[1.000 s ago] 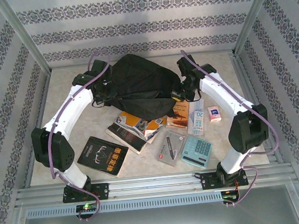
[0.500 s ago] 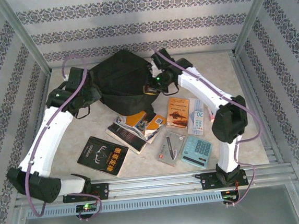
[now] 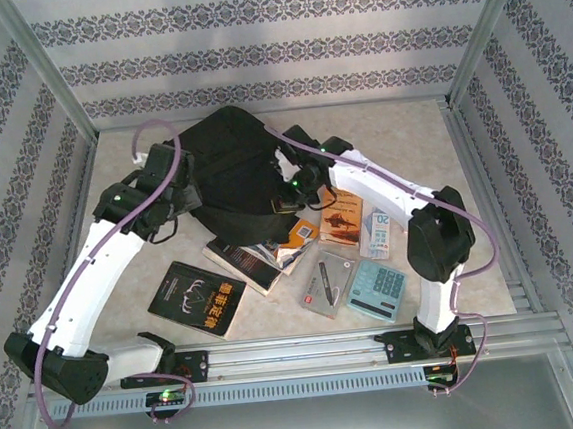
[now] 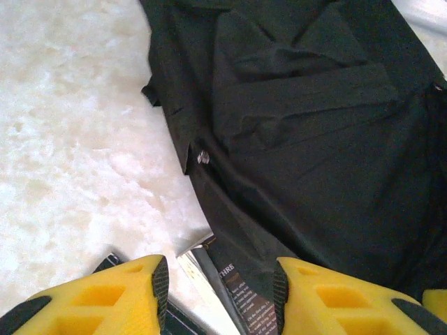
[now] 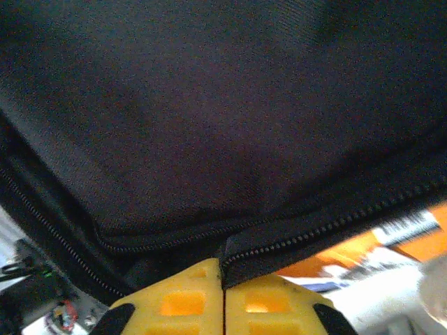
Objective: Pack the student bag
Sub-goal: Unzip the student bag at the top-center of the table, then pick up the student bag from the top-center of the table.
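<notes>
Pinching the zip edge of the student bag, the right gripper has its yellow fingers pressed tight together on a fold of the black fabric, just above an orange book. A second ago that arm was out at the bag's right side; it has since swung inward to the near edge of the bag. The bag has bunched up and slid left and nearer, so it now lies at the far middle of the table with its near edge draped over the far end of the stacked books. The left gripper has followed along the bag's left edge and hangs with its fingers partly open and nothing between them, over a book corner beside the bag. Everything else lies outside the bag: the black book, the pen pack, the calculator. My reading is that the mouth is only being drawn open, with nothing packed yet
</notes>
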`<state>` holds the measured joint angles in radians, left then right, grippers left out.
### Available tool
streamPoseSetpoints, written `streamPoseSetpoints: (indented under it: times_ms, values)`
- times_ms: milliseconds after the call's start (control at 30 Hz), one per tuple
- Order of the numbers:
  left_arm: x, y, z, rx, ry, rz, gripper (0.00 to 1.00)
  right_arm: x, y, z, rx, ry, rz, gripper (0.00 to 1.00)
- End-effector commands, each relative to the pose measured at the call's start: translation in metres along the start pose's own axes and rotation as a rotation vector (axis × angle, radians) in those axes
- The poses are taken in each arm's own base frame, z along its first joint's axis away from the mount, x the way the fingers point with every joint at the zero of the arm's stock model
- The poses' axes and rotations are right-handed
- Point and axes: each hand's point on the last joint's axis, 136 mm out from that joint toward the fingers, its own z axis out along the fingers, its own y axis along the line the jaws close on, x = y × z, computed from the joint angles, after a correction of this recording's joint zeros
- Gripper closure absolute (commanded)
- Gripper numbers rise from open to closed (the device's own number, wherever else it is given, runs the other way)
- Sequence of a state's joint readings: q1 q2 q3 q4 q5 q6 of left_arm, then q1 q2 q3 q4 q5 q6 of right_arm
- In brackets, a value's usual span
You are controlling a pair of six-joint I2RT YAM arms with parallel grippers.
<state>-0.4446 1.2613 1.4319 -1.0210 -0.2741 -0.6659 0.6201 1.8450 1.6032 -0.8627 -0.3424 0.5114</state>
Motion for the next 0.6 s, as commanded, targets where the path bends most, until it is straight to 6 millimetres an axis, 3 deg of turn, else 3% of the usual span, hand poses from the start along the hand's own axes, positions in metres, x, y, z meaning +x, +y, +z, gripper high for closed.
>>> streamPoseSetpoints:
  times_ms: [0, 33, 100, 233, 300, 367, 467, 567]
  values:
    - [-0.007, -0.015, 0.002, 0.002, -0.012, 0.107, 0.55, 0.004, -0.029, -0.025, 0.131, -0.081, 0.061, 0.72]
    - [-0.004, -0.025, 0.006, 0.032, 0.013, 0.124, 0.56, 0.006, -0.036, -0.031, 0.146, -0.1, 0.091, 0.6]
    - [-0.004, -0.045, 0.013, 0.1, 0.054, 0.162, 0.54, 0.007, -0.042, -0.044, 0.123, -0.14, 0.141, 0.54]
    - [0.003, -0.088, 0.04, 0.21, 0.162, 0.287, 0.43, 0.009, -0.062, -0.09, 0.099, -0.278, 0.272, 0.46]
    - [0.004, -0.096, 0.057, 0.187, 0.198, 0.324, 0.33, 0.009, -0.066, -0.105, 0.049, -0.313, 0.308, 0.45]
    - [-0.002, -0.105, 0.074, 0.167, 0.2, 0.367, 0.29, 0.011, -0.067, -0.117, 0.066, -0.327, 0.273, 0.44]
    - [-0.014, -0.111, 0.1, 0.135, 0.195, 0.367, 0.26, 0.019, -0.053, -0.119, 0.121, -0.334, 0.166, 0.33]
    - [-0.022, -0.115, 0.125, 0.098, 0.191, 0.43, 0.26, 0.026, -0.044, -0.119, 0.132, -0.324, 0.089, 0.3]
